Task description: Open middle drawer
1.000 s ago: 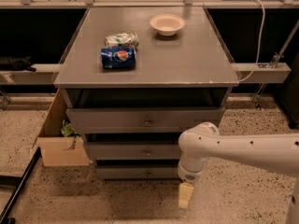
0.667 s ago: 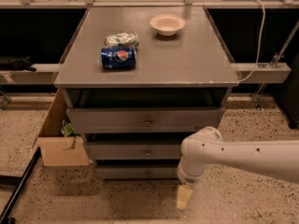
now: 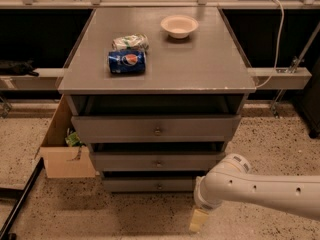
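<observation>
The grey cabinet has three stacked drawer fronts, each with a small round knob. The middle drawer lies between the wider top drawer and the narrower bottom drawer; its knob is at the centre. My white arm comes in from the lower right. The gripper hangs well above the floor, in the picture below and right of the bottom drawer and apart from every knob.
On the cabinet top rest a blue Pepsi can, a crumpled green-white packet and a white bowl. An open cardboard box stands on the floor at the cabinet's left. A dark bar crosses the lower left corner.
My arm has shifted to the right and downward in the picture, and the gripper has stayed at about the same height. The drawers and the items on top have not moved.
</observation>
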Robot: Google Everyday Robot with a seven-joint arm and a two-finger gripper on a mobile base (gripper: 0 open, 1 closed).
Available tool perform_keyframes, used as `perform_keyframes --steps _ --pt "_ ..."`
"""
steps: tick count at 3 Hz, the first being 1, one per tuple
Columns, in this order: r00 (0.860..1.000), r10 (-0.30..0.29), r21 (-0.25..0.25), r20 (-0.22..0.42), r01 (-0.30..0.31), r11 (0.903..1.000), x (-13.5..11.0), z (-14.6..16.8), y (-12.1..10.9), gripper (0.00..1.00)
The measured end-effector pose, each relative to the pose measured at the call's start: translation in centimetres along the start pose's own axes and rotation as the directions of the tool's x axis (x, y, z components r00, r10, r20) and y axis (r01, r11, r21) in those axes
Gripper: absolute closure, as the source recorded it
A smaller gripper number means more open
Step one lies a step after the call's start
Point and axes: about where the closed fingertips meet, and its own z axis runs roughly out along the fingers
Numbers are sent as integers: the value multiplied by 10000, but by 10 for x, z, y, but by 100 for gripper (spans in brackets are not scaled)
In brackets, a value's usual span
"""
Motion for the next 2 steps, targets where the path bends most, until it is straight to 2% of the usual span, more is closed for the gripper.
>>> perform_keyframes --steps 1,2 --pt "10000 26 57 -40 -25 10000 1 0 2 0" --pt "9987 -506 746 82 498 9960 -16 -1 1 0"
